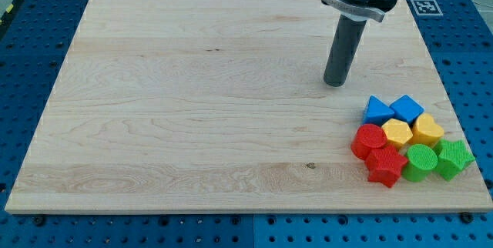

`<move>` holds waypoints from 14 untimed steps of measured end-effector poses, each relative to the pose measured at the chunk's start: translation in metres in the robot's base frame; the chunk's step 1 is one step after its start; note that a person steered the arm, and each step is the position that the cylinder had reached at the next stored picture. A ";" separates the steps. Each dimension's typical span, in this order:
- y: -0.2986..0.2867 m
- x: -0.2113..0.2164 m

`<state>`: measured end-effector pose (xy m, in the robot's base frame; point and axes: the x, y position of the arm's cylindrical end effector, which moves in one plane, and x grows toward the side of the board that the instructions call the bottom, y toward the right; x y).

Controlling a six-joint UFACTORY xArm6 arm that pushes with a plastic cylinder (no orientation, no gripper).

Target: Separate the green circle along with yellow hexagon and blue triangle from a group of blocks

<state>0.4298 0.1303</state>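
my tip (pixel 335 83) touches nothing, standing at eleven o'clock from the blue triangle (pixel 377 111), yellow hexagon (pixel 397 133) and green circle (pixel 421 161) in the cluster.

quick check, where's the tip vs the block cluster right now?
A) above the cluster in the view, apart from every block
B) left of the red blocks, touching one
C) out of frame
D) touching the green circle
A: my tip rests on bare board toward the view's top from the cluster, with a clear gap to the nearest block, the blue triangle.
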 end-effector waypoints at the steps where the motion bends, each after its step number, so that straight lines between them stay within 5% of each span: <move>1: 0.008 -0.002; 4: 0.145 0.003; 7: 0.213 0.127; 9: 0.201 0.184; 14: 0.129 0.188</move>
<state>0.6181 0.2596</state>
